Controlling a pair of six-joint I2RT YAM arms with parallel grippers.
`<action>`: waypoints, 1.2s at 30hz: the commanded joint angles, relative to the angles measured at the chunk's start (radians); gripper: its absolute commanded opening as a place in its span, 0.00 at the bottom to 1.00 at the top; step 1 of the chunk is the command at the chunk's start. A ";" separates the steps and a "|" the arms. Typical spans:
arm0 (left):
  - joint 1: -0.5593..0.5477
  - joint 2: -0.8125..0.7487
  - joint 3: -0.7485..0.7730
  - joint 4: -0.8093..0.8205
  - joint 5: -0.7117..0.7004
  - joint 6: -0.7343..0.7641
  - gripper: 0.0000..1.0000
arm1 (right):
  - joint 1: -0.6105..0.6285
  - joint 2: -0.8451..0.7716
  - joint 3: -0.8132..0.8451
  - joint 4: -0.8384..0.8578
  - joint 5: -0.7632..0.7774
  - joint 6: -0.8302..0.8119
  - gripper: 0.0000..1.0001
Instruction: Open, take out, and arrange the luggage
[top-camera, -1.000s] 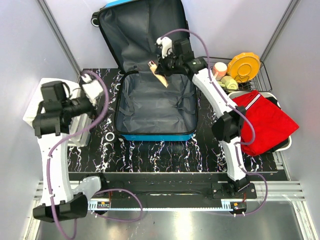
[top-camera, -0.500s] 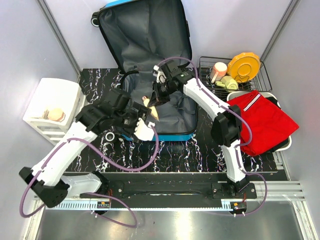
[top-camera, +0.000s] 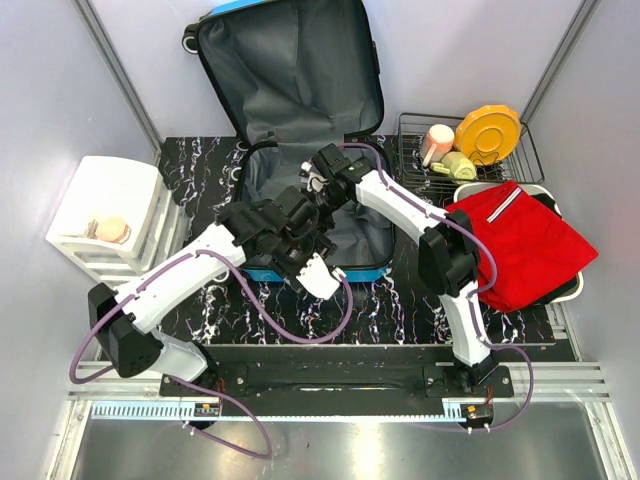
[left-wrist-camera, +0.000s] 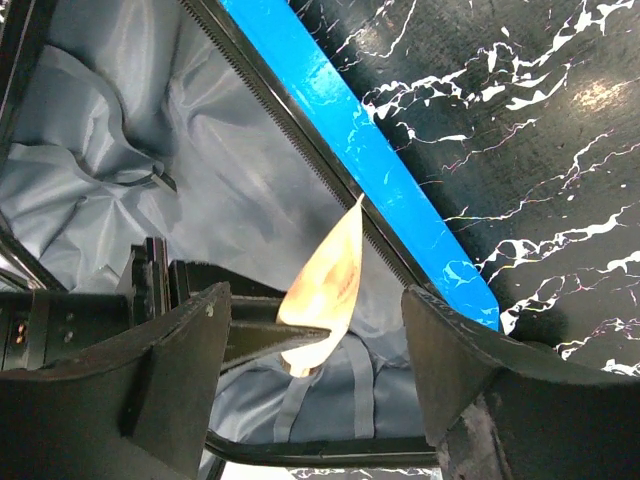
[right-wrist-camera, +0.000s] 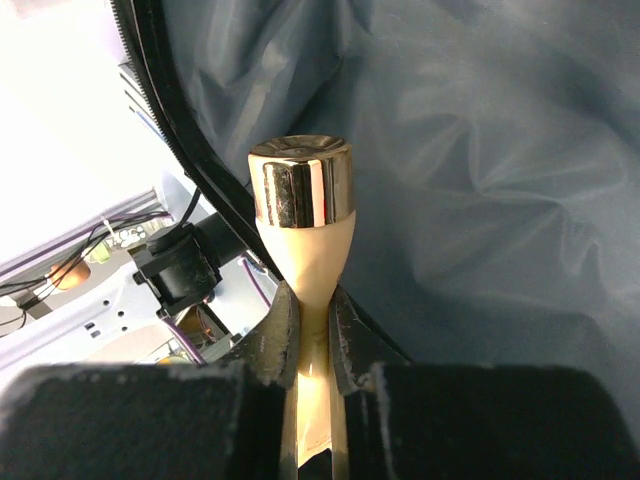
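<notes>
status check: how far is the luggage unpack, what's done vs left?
Done: luggage lies open, lid against the back wall; red cloth lies on the right bin, yellow plate in the wire rack. In hand: right gripper is shut on a cream gold-capped item over the lining, left gripper open around it. Left: placing that item; the lining in view looks otherwise bare, though part is hidden.
</notes>
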 joint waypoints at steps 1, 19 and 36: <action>-0.017 0.029 0.007 0.009 -0.055 0.044 0.71 | 0.021 -0.075 0.023 0.025 -0.030 0.019 0.00; -0.028 0.115 -0.026 0.020 -0.045 0.077 0.44 | 0.022 -0.102 -0.001 0.025 -0.032 0.017 0.00; 0.117 -0.046 0.185 0.150 0.032 -0.508 0.00 | -0.196 -0.101 0.430 0.074 0.172 -0.219 0.98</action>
